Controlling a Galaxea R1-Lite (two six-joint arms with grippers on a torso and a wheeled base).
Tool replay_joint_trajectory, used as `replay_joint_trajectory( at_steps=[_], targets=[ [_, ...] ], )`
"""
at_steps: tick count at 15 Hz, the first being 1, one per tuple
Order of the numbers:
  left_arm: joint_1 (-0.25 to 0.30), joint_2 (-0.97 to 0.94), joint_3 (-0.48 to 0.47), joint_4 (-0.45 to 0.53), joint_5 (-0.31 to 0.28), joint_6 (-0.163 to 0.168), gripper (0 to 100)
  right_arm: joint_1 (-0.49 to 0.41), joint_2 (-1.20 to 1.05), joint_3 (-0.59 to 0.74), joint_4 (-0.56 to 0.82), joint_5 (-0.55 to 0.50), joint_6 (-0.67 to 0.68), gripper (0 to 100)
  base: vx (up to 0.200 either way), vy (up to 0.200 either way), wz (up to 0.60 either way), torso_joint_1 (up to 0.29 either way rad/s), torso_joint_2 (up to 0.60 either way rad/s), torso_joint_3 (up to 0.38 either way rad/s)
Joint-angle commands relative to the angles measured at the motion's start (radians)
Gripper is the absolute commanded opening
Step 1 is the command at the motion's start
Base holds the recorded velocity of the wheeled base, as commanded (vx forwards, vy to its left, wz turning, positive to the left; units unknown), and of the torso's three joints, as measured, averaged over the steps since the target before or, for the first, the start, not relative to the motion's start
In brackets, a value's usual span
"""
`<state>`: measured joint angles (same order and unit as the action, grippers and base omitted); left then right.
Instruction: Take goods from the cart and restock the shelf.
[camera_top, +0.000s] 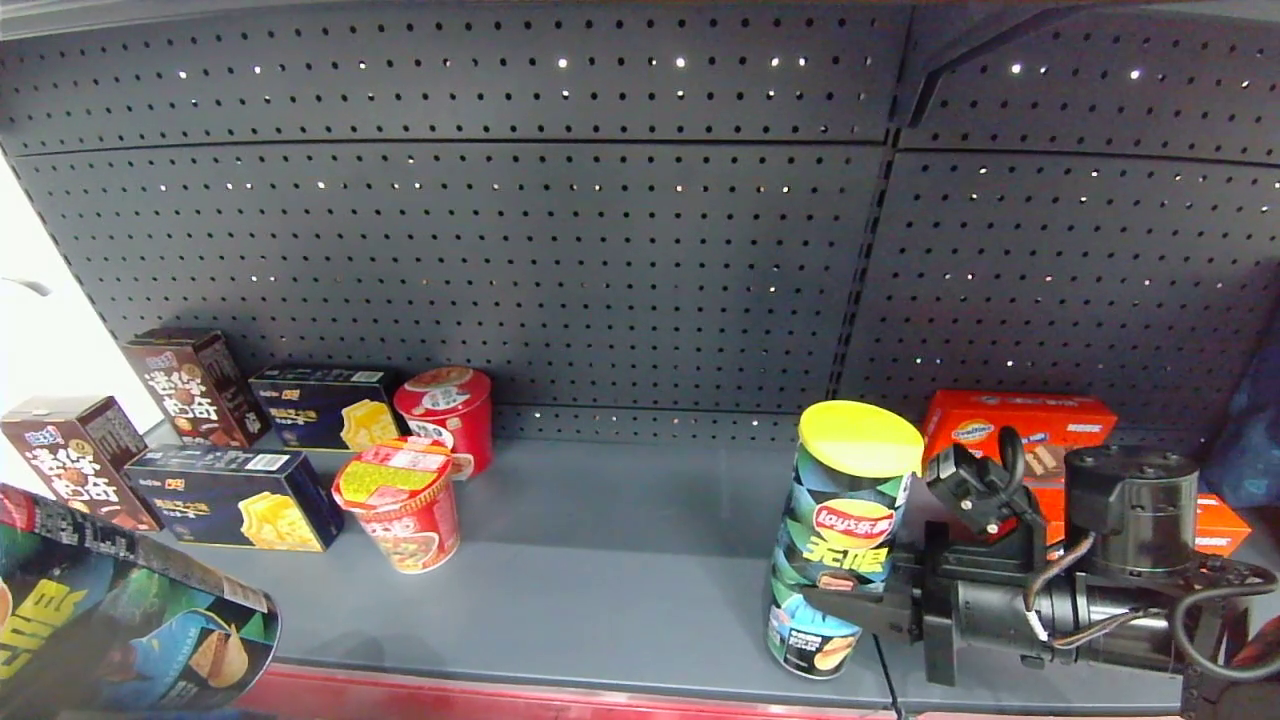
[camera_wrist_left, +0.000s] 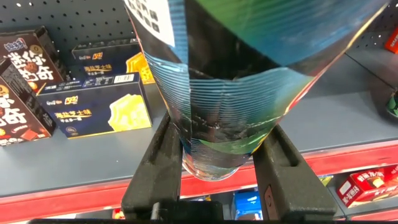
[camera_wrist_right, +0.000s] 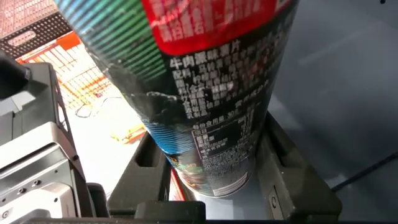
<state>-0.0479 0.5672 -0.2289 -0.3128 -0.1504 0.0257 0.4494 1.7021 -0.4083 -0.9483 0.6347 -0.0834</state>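
Two tall chips cans are in my grippers. The one with a yellow lid (camera_top: 845, 540) stands upright near the front edge of the grey shelf (camera_top: 620, 570), right of centre. My right gripper (camera_top: 830, 600) is shut on its lower half from the right. In the right wrist view this can (camera_wrist_right: 205, 93) sits between the black fingers (camera_wrist_right: 292, 186). The second can (camera_top: 120, 630) is tilted at the lower left, in front of the shelf. In the left wrist view my left gripper (camera_wrist_left: 217, 174) is shut on this can (camera_wrist_left: 230, 93) near its base.
At the shelf's left stand two brown boxes (camera_top: 190, 385), two dark blue boxes (camera_top: 235, 495) and two red noodle cups (camera_top: 400, 500). Orange boxes (camera_top: 1020, 430) lie behind the right can. The shelf's middle is bare. A perforated panel (camera_top: 600, 250) backs it.
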Motion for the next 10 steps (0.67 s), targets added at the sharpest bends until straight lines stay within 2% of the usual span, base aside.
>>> replay_joint_trajectory(
  at_steps=[1,9,10],
  targets=[
    [0.0,0.002,0.003,0.0,0.0,0.0,0,0.0,0.022,-0.004,-0.001,0.0,-0.001,0,0.0,0.0,0.0,0.0,0.0,0.0],
    [0.0,0.0,0.008,0.0,0.0,-0.006,0,0.0,0.068,-0.023,-0.017,0.005,-0.004,0,0.0,0.0,0.0,0.0,0.0,0.0],
    [0.0,0.0,0.005,0.0,0.0,-0.006,0,0.0,0.076,-0.023,-0.021,0.003,-0.004,100,0.0,0.0,0.0,0.0,0.0,0.0]
  ],
)
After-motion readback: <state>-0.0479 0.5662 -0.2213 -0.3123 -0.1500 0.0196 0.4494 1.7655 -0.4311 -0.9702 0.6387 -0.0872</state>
